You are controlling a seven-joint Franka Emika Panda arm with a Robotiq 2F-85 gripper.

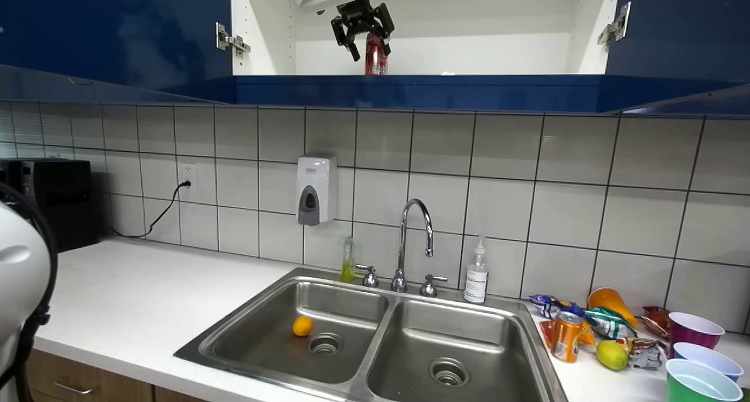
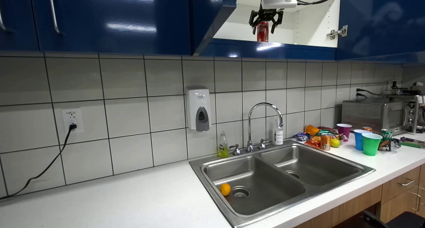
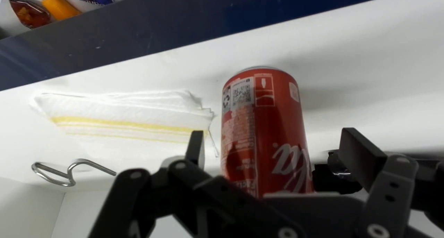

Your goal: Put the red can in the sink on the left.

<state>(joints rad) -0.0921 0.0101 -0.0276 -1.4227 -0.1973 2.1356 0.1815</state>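
The red can (image 1: 375,65) stands upright on the shelf of an open upper cabinet above the sink, near its front edge; it also shows in an exterior view (image 2: 262,35) and in the wrist view (image 3: 263,127). My gripper (image 1: 371,55) points down over the can, also in an exterior view (image 2: 263,32). In the wrist view the gripper (image 3: 274,139) is open, with one finger on each side of the can and a gap on both sides. The left sink basin (image 1: 263,349) holds an orange (image 1: 302,326) beside its drain; the basin also shows in an exterior view (image 2: 262,201).
A blue cabinet edge (image 1: 422,91) runs below the shelf. A striped cloth (image 3: 121,116), a metal hook (image 3: 69,175) and a black object (image 3: 336,179) lie near the can. The faucet (image 1: 403,244) rises behind the basins. Cans, snack bags and cups (image 1: 697,331) crowd the counter's right.
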